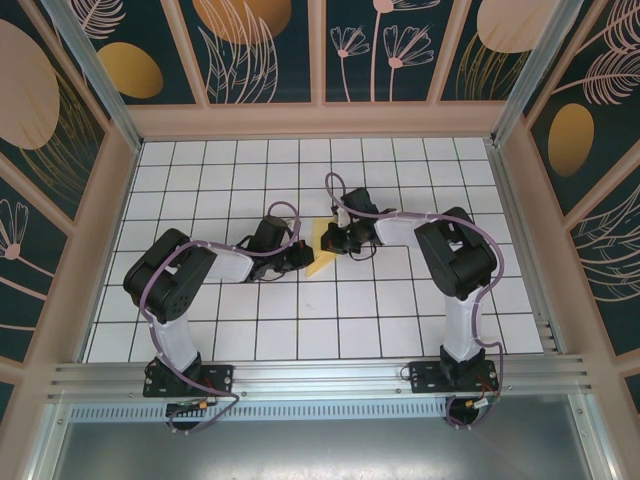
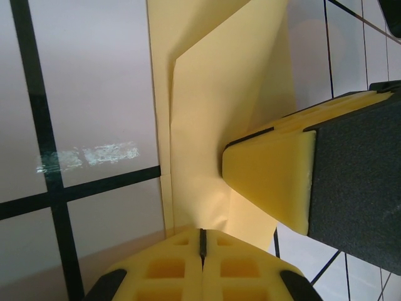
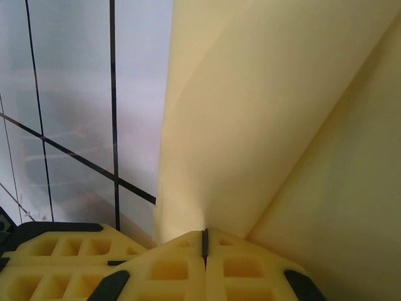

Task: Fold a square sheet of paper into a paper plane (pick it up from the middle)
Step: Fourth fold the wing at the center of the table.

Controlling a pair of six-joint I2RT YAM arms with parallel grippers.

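Both arms met near the middle of the white gridded table (image 1: 400, 300), where the yellow sheet (image 1: 320, 252) sat between them, partly folded, one flap raised. The left gripper (image 1: 300, 254) had its fingers pressed together on the sheet's near edge, and the right gripper (image 1: 337, 240) pinched it from the opposite side. From above, the fold's outline was unclear, perhaps a triangle.
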